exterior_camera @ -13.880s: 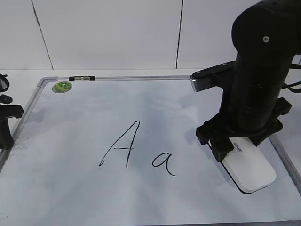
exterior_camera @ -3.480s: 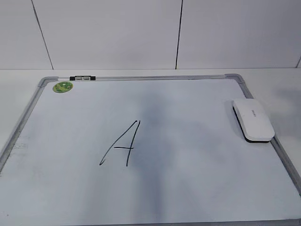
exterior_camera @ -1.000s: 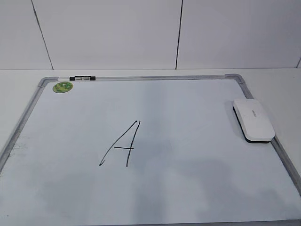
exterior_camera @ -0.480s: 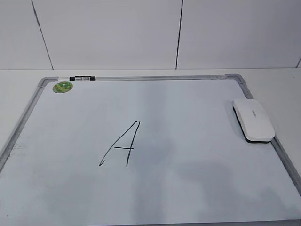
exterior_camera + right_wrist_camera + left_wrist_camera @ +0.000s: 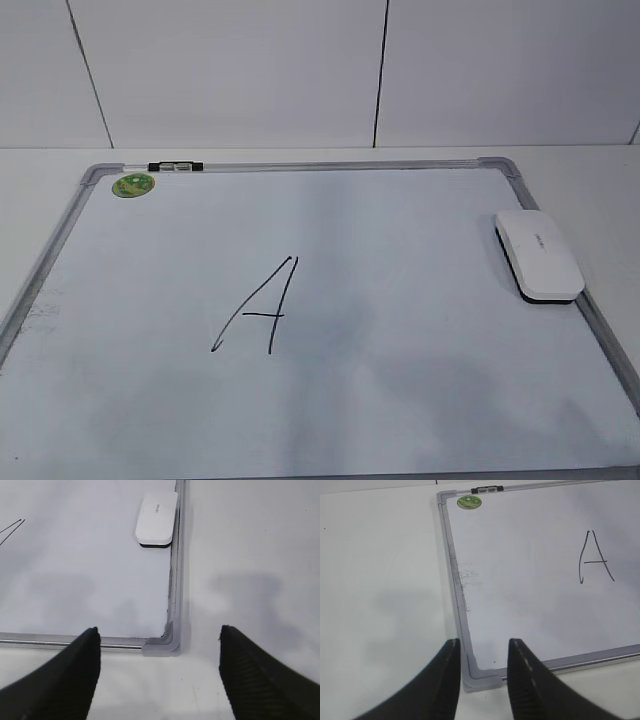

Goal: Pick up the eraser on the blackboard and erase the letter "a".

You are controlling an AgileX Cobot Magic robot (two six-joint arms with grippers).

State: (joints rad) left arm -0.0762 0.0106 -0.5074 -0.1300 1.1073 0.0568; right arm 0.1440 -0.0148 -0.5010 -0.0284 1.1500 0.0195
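The blackboard (image 5: 400, 260) is a white board in a grey frame; it also shows in the left wrist view (image 5: 520, 580) and the right wrist view (image 5: 90, 570). The white eraser (image 5: 539, 254) lies flat at its right edge, also in the right wrist view (image 5: 157, 519). No lowercase "a" shows on the board. My left gripper (image 5: 482, 652) is open and empty above the board's near left corner. My right gripper (image 5: 159, 640) is open wide and empty above the near right corner. Neither arm shows in the exterior view.
A capital "A" (image 5: 258, 308) in black marker stands left of the board's middle, also in the left wrist view (image 5: 594, 556). A green sticker (image 5: 133, 184) and a small black-and-white marker (image 5: 174, 166) sit at the far left corner. White table surrounds the board.
The lowercase "a" seen 13.9 s ago is gone. The eraser has moved from the right gripper's place to the board's right edge, and both arms have left the exterior view. No change in the last second.
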